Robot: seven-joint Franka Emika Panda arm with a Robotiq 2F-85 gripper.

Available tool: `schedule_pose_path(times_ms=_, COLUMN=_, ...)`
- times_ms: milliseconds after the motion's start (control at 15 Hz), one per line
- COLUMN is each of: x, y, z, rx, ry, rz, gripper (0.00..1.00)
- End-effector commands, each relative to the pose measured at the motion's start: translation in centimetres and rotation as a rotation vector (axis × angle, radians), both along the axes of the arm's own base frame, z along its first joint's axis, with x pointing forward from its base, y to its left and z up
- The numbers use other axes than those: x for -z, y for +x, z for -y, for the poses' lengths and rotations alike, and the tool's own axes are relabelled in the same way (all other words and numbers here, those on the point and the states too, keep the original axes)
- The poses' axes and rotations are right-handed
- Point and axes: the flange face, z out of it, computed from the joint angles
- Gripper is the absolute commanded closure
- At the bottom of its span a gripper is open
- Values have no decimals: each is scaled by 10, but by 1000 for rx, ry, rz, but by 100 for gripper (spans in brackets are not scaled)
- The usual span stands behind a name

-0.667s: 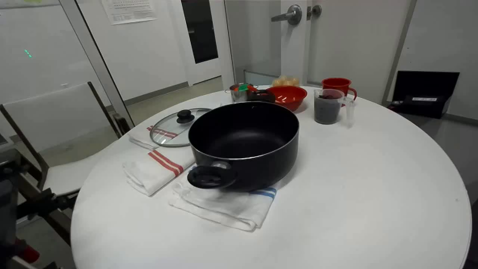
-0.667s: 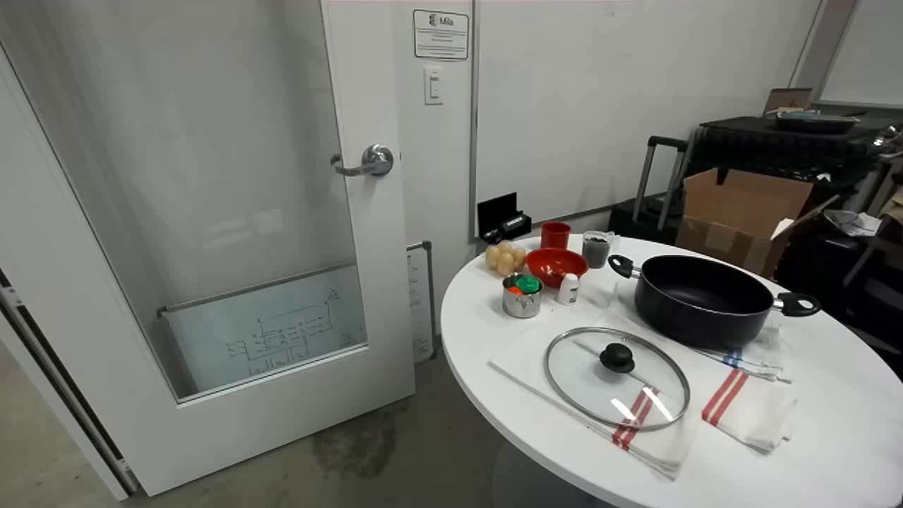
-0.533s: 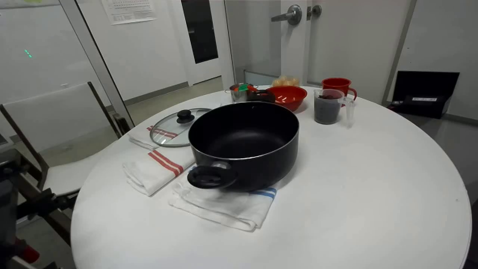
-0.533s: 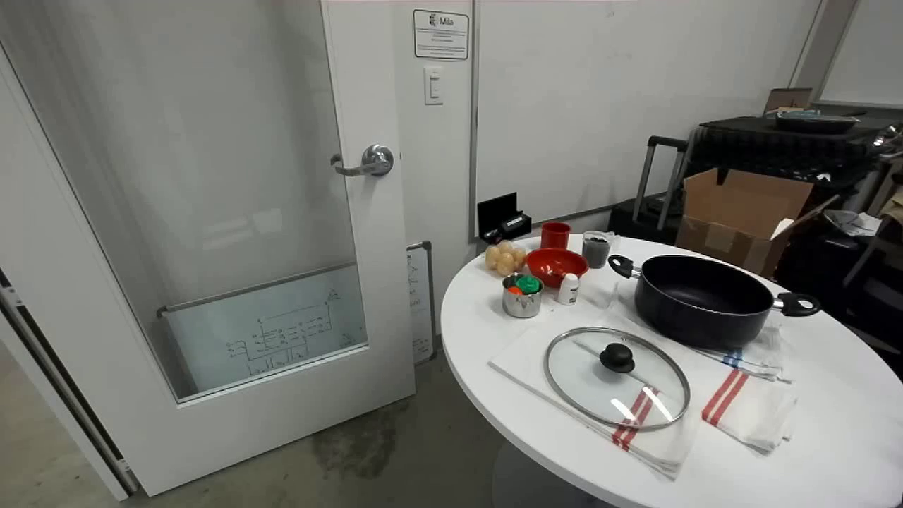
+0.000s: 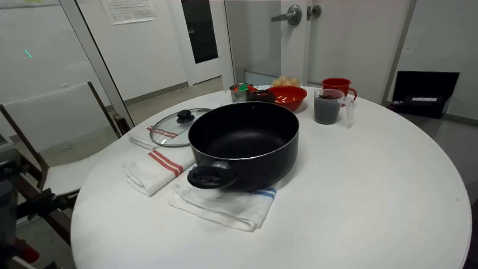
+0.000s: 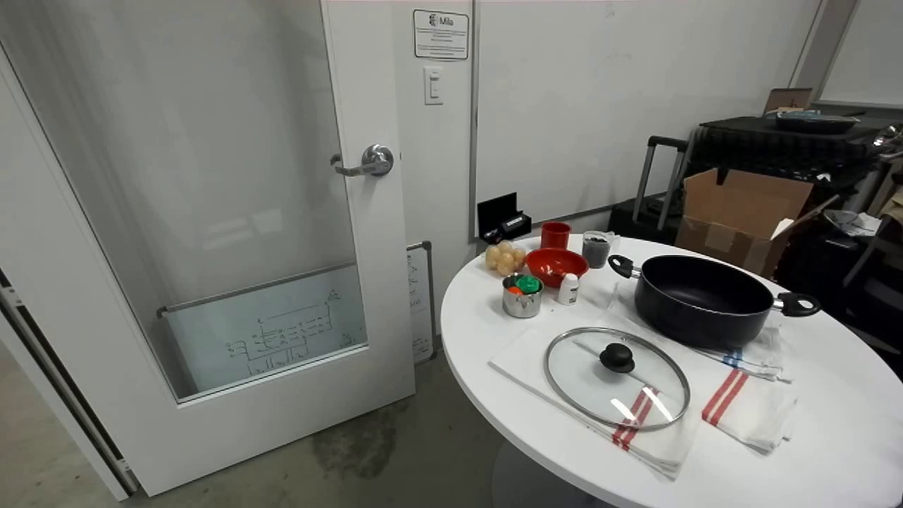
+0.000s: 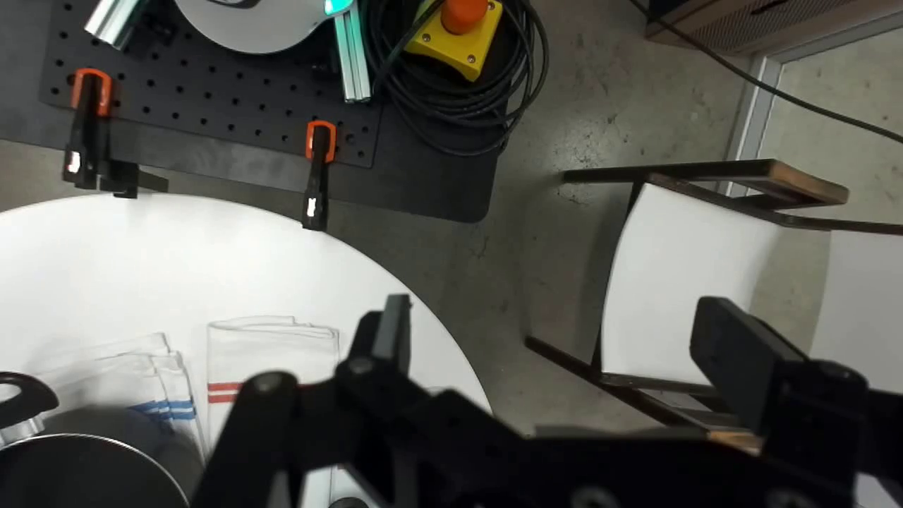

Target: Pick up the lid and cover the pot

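Observation:
The round glass lid (image 5: 181, 121) with a thin metal rim and black knob lies on white cloths at the table's side. It also shows in an exterior view (image 6: 617, 374). The wide black pot (image 5: 257, 168) stands uncovered beside the lid on a folded cloth with blue stripes, and shows in an exterior view too (image 6: 695, 310). In the wrist view, part of the pot (image 7: 85, 469) shows at the bottom left, and the lid is mostly hidden behind the gripper. My gripper (image 7: 552, 310) is open and empty, its fingers wide apart, over the table edge and floor. Neither exterior view shows it.
A red bowl (image 6: 557, 267), a steel cup (image 6: 522, 303), a white bottle (image 6: 568, 289), a red mug (image 6: 555, 236) and a grey measuring cup (image 6: 596, 250) stand behind the pot and lid. Folded cloths (image 5: 157, 170) lie beside the pot. A chair (image 7: 677, 282) stands beside the table.

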Motion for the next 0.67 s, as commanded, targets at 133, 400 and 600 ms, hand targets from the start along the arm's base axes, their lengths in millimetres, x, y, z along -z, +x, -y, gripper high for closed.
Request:
schedule_pose_path(times_ms=133, x=20, y=18, z=-2, rx=-7, ry=-34, rz=-36, gripper=0)
schedule_pose_path(times_ms=400, x=58, y=51, z=-11, rx=-48, ry=-56, rz=-87, gripper=0)
schedule_pose_path(times_ms=600, x=98, y=81, z=-21, rx=-86, ry=-64, rz=-138, gripper=0)
